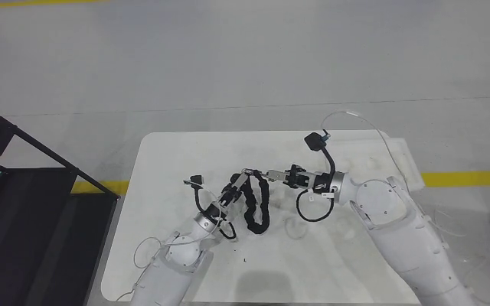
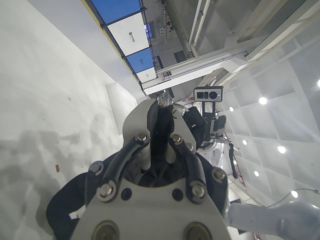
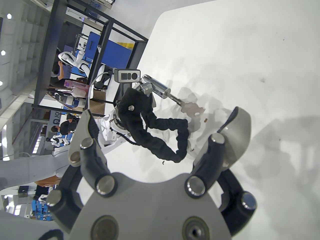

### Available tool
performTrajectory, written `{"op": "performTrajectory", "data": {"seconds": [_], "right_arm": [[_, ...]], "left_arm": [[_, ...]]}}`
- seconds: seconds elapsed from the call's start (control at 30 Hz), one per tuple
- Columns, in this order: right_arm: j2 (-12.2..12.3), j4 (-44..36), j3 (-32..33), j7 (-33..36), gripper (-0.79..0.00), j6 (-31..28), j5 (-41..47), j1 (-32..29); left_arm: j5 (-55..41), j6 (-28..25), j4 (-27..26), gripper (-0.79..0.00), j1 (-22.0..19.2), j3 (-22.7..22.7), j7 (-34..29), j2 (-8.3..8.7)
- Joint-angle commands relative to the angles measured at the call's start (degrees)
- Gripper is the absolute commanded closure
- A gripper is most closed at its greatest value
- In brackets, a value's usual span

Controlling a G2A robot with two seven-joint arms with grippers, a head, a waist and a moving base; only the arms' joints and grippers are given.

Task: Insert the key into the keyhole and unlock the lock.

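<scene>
A black fabric-covered cable lock [image 1: 255,208] hangs in a loop over the white table [image 1: 344,252]. My left gripper [image 2: 161,106] is shut on the cable just below its chrome lock cylinder [image 3: 157,86], which also shows in the left wrist view [image 2: 164,99]. A silver key [image 3: 192,108] sticks out of the cylinder's end, its blade in the keyhole. My right gripper [image 3: 162,117] is open, its two fingers spread wide a short way from the key head and not touching it. In the top view the right gripper [image 1: 277,175] faces the left gripper [image 1: 243,180] across the lock head.
A black-framed rack [image 1: 34,206] stands off the table's left side. A yellow floor line [image 1: 452,179] runs behind the table. A thin white cable [image 1: 360,118] arcs over the far right edge. Small specks [image 3: 205,120] lie on the table.
</scene>
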Motion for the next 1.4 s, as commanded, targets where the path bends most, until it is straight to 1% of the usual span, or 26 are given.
{"op": "performTrajectory", "data": {"seconds": [0.0, 0.7, 1.1, 1.37], "right_arm": [[0.0, 0.3, -0.1, 0.3, -0.785, 0.1, 0.1, -0.1], [-1.5, 5.2, -4.6, -1.8, -0.785, -1.2, 4.8, 2.1], [-1.9, 6.1, -5.3, -2.4, -0.785, -1.7, 5.9, 3.0], [-2.2, 6.1, -5.5, -2.6, -0.785, -3.1, 6.7, 3.7]], "left_arm": [[0.0, -0.2, -0.1, 0.000, 0.0, -0.1, -0.1, -0.02], [-1.7, -1.1, 0.1, 0.000, 0.4, -0.6, -1.3, -0.39], [-1.1, -0.8, 0.1, 0.000, 0.5, -0.8, -1.7, -0.53], [0.0, -0.1, 0.3, 0.000, 0.4, -0.4, -1.9, -0.71]]}}
